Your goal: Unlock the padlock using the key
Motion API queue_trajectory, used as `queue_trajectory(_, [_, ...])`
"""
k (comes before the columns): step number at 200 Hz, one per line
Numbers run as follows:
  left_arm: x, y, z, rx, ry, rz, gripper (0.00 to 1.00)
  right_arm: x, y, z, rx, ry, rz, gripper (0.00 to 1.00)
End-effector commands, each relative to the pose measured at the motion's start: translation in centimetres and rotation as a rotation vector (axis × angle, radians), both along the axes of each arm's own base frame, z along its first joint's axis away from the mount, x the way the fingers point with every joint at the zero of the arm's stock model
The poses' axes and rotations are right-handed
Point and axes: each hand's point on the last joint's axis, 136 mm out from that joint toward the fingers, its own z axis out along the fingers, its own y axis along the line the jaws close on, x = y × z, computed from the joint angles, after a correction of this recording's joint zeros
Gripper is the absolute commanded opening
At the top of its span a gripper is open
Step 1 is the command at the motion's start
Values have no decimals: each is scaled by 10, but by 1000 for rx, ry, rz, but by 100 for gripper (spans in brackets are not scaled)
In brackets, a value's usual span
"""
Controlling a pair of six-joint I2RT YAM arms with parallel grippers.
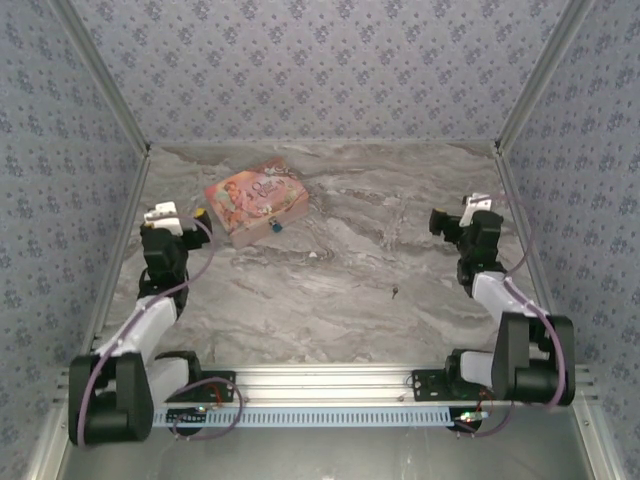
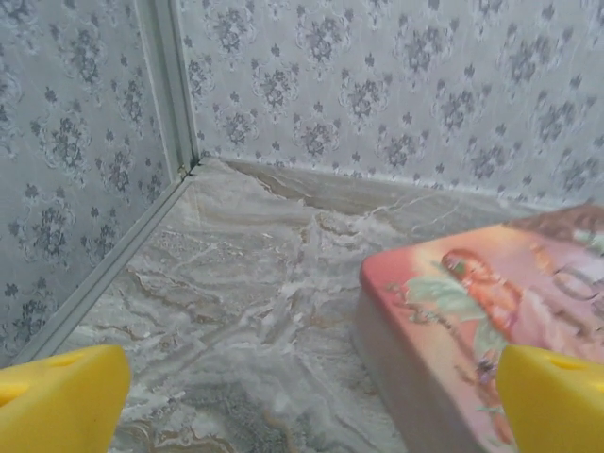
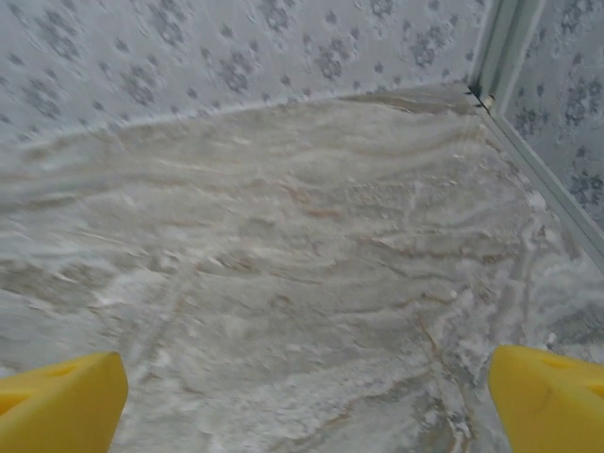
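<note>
Padlock hangs on the pink box's front, key lies well apart at near right, left claw and right claw are both spread and empty; risk: the sliver-thin key skids on the table under a flat pinch.

We look down from high on whole table. Wrist views low, face back wall; left shares pink box with top.

Left hand spread wide above marble table, pink box by one finger
</note>
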Motion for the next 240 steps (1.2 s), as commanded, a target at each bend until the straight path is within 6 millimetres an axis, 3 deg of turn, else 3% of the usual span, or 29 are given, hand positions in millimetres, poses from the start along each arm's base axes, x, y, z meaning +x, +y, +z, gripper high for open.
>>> queue_trajectory(1, [-16, -11, 9, -161, 87, -20, 100, -23, 34, -8, 165, 180, 81, 99])
queue_trajectory(22, [-27, -36, 17, -315, 120, -100, 99, -47, 72, -17, 255, 339, 171, 93])
queue_trajectory(55, [-37, -94, 6, -439, 193, -262, 99, -97, 124, -60, 247, 653, 271, 87])
queue_trajectory(77, [-37, -127, 2, -437, 217, -342, 99, -130, 132, -90, 183, 858, 295, 82])
queue_trajectory(102, [-30, -151, -1, -405, 236, -395, 99, -145, 133, -112, 144, 994, 302, 72])
queue_trajectory(164, [-18, -176, -6, -393, 266, -441, 99, -142, 143, -137, 97, 1119, 341, 53])
queue_trajectory(240, [-22, -167, -5, -365, 262, -401, 99, -137, 145, -149, 50, 1159, 339, 38])
